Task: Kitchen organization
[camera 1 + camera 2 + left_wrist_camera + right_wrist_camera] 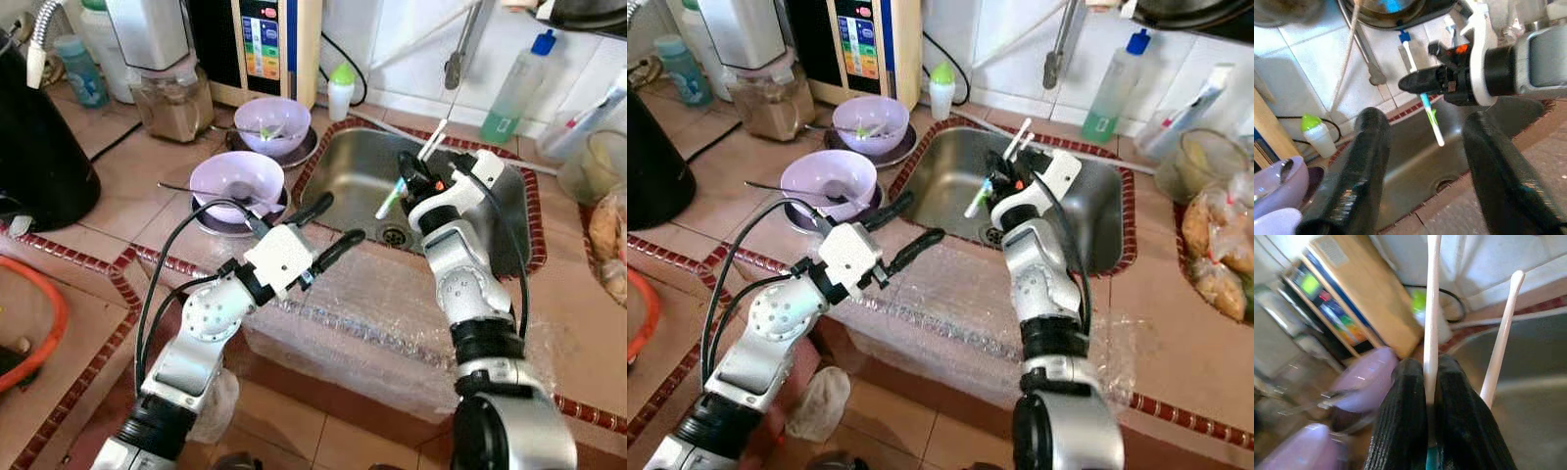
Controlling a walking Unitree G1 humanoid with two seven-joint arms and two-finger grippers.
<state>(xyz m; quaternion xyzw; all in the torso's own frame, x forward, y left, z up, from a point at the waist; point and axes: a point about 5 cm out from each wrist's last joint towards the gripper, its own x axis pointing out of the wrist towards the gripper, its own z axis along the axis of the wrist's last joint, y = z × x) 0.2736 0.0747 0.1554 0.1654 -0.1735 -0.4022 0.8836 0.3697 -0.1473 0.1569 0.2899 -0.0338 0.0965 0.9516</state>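
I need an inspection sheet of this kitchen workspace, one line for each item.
Surface: tiled counter around a steel sink.
Job's things: toothbrush and white sticks held above the sink.
Clutter: two purple bowls with spoons, bottles, bagged food.
Grippers: right gripper shut on the sticks; left gripper open over the counter edge.
Cables: black cable along the left arm.
Surroundings: tap, white wall tiles.
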